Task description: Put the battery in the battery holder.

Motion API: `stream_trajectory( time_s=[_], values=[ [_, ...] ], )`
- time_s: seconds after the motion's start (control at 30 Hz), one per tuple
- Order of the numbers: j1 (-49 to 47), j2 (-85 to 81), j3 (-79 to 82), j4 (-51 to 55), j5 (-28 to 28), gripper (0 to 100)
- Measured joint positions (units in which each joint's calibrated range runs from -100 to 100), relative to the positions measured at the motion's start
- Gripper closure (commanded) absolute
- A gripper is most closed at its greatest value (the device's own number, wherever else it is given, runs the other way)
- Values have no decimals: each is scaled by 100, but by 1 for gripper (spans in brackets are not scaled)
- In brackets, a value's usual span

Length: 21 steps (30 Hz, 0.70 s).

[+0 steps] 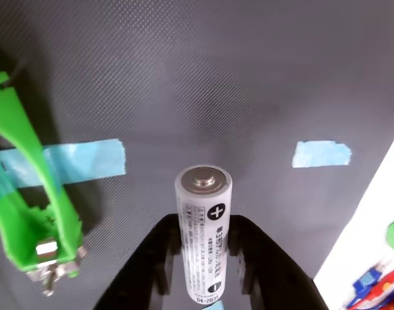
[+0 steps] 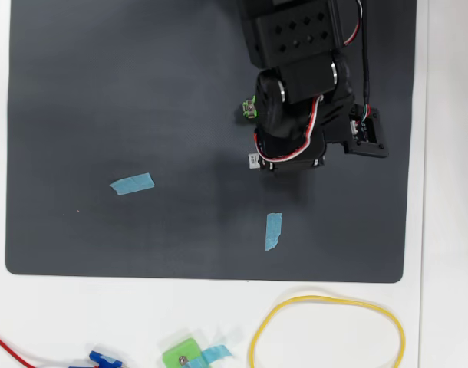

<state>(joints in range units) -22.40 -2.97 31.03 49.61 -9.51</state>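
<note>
In the wrist view my gripper is shut on the battery. The battery is a white-silver cylinder with dark print, its plus end toward the camera, and it is held above the black mat. The bright green battery holder lies to the left of the battery, apart from it. Its metal contact end is near the view's bottom, and it rests over blue tape. In the overhead view the arm hides the fingers and most of the holder. Only a green tip with a screw shows.
The black mat lies on a white table. Blue tape strips are stuck on the mat. Off the mat sit a yellow cable loop, a small green square piece and red-blue connectors.
</note>
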Motion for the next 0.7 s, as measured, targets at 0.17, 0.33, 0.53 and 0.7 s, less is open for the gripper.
stream_trajectory(
  time_s=[0.17, 0.33, 0.53, 0.7],
  values=[
    [0, -85, 363, 0, -16, 100],
    [-191, -959, 789, -26, -16, 100],
    [-202, -1205, 844, -17, -5, 100],
    [-202, -1273, 1307, 60, -10, 100]
  ],
)
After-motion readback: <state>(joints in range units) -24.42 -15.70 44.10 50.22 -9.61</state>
